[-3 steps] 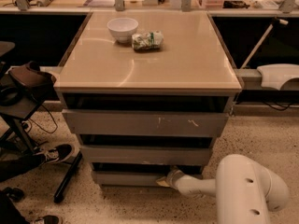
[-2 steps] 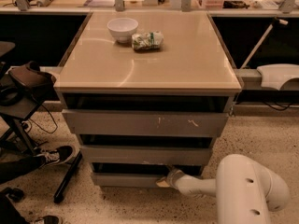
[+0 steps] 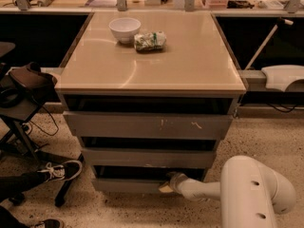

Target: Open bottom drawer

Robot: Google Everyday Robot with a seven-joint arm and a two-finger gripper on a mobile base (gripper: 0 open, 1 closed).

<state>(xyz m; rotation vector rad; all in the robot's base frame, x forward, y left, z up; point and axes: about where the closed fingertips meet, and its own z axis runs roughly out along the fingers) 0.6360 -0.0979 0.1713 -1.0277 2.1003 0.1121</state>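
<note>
Low at the cabinet foot: my tool (image 3: 167, 183) sits at the top edge of the plain flat grey bottom drawer front (image 3: 124, 186), right of its middle.
Clenched or released: cannot tell. My white arm (image 3: 247, 194) reaches in from the lower right. That front is the lowest of three, with a dark gap above it. The beige counter (image 3: 190, 65) carries a white bowl (image 3: 125, 29) and, just beside it, a crumpled green-and-white packet (image 3: 149, 41).

Cabinet top (image 3: 190, 65): bowl (image 3: 125, 29), crumpled pkt (image 3: 150, 41). Hand (image 3: 167, 185) at bottom drawer (image 3: 123, 185).
</note>
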